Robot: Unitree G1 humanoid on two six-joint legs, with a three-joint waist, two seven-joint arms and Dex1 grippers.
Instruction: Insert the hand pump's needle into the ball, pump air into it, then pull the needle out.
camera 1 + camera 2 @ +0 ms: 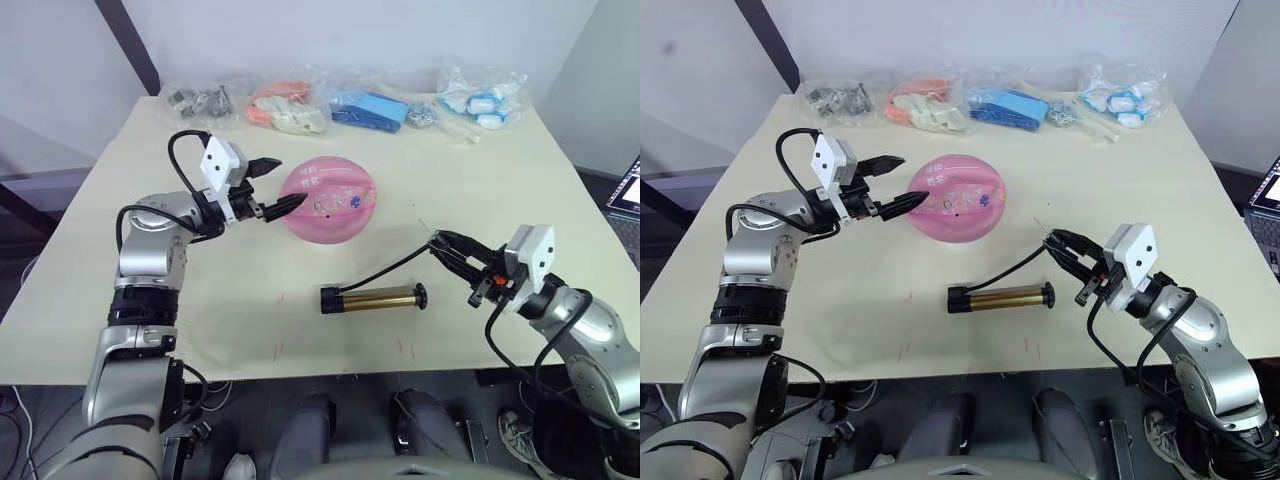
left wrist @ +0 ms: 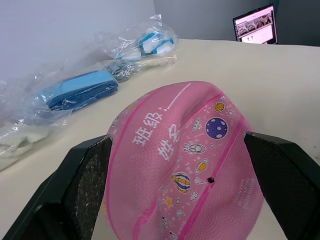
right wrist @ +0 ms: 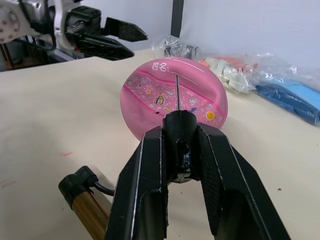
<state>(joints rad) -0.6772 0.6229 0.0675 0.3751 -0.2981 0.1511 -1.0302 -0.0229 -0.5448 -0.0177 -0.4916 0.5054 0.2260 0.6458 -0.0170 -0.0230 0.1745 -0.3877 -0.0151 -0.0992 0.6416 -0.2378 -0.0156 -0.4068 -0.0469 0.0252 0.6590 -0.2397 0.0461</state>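
The pink ball point(image 1: 328, 200) with cartoon prints lies at the table's middle, its small black valve hole point(image 2: 210, 180) facing the front right. My left gripper point(image 1: 278, 187) is open, its fingers point(image 2: 85, 185) flanking the ball's left side. The bronze hand pump point(image 1: 372, 298) lies on the table in front of the ball. Its black hose point(image 1: 390, 266) runs right to my right gripper point(image 1: 441, 241), which is shut on the needle's black fitting. The needle point(image 3: 177, 92) sticks out past the fingertips, pointing toward the ball and a short way from it.
Along the table's far edge lie several clear bags: dark metal parts point(image 1: 200, 100), orange and white items point(image 1: 290, 105), blue items point(image 1: 370, 108) and blue-white items point(image 1: 485, 100). A laptop point(image 1: 625, 190) sits beyond the right edge.
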